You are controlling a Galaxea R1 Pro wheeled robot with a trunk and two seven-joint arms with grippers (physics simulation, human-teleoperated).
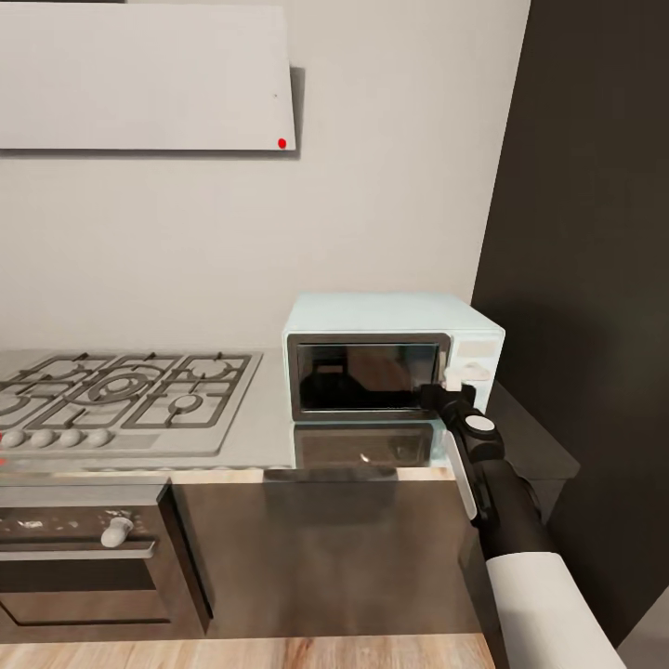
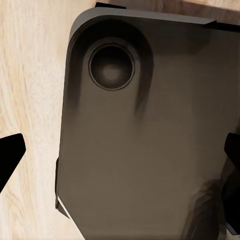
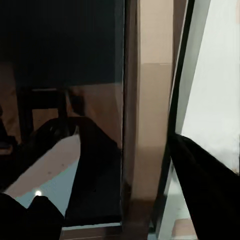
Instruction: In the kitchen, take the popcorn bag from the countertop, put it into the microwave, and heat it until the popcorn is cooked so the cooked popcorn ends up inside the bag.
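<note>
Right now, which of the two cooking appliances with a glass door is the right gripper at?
The mint-blue microwave on the countertop; the right gripper meets its door's right edge. The dark built-in oven sits lower left.

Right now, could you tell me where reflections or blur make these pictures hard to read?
Head view: the glossy countertop mirrors the microwave, whose dark door glass also reflects. Right wrist view: the door glass is so near that it looks soft and dim, full of reflections. Left wrist view: evenly lit, with soft shading on a dark panel.
</note>
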